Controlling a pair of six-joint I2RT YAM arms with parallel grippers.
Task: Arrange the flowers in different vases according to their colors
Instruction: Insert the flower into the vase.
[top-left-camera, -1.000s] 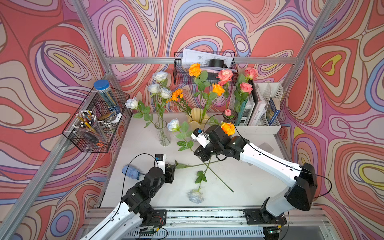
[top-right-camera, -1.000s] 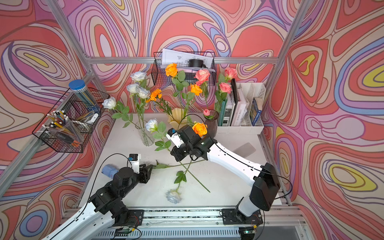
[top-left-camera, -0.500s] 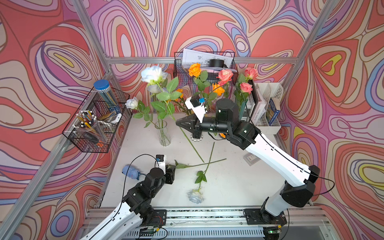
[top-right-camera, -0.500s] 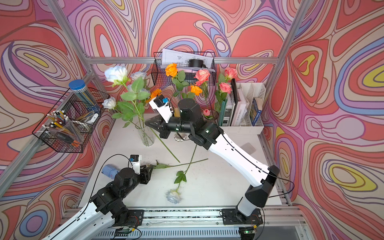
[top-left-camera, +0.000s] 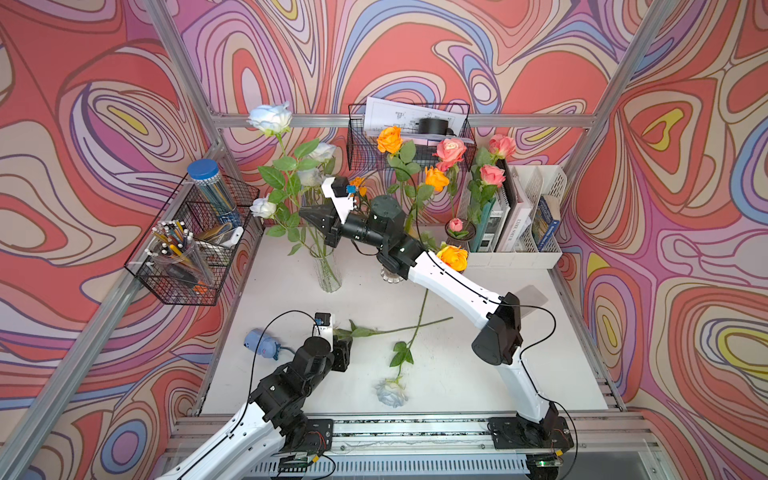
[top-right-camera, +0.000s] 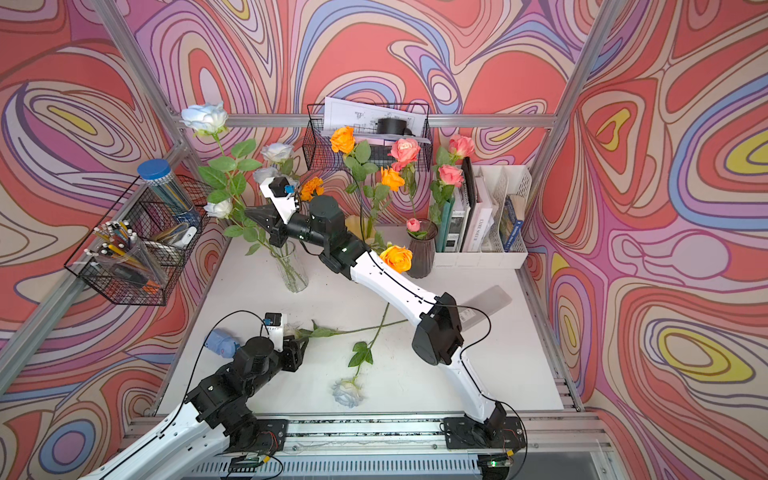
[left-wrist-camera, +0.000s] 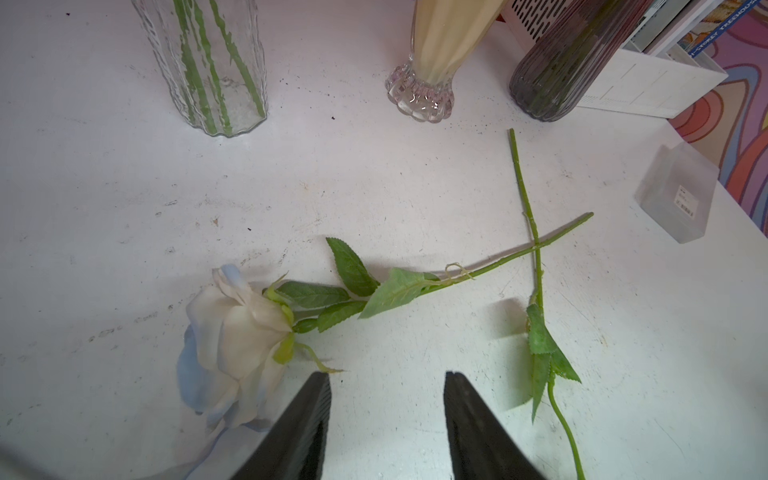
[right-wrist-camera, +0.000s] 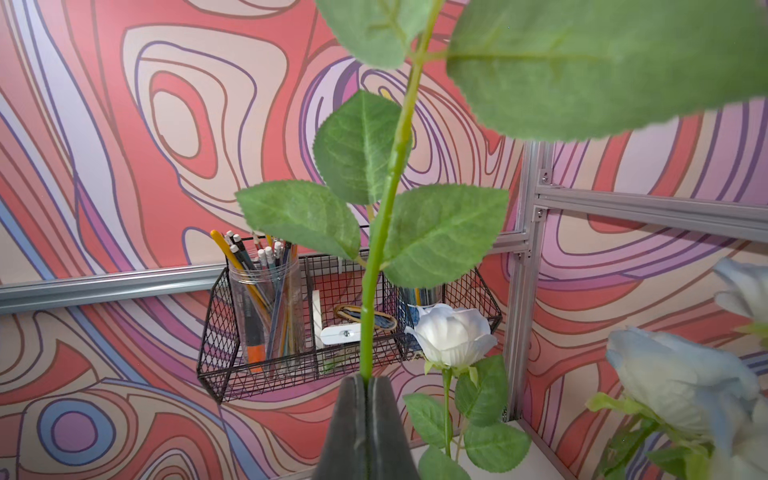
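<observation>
White is the colour we hold. Our right hand (right-wrist-camera: 368, 380) is clenched on the green stem of a tall white rose (top-left-camera: 269, 117), and the bloom stands high above the clear vase (top-left-camera: 326, 270), where other white roses (top-left-camera: 322, 151) already stand. We cannot tell whether the stem's lower end is inside the vase.

Two more roses lie on the tabletop (top-left-camera: 457, 374) with their stems crossed. The near rose (left-wrist-camera: 232, 332) has its bloom just beside our left hand (left-wrist-camera: 386, 378), whose jaws stand apart and grasp nothing. The far rose (top-left-camera: 391, 392) lies with its bloom toward the front edge.

Behind them, the yellow vase (left-wrist-camera: 440, 41) holds orange flowers (top-left-camera: 390, 139), and the purple vase (top-right-camera: 422, 253) holds pink flowers (top-right-camera: 405, 149). A wire basket (top-left-camera: 178, 291) of pens hangs on the left wall.
</observation>
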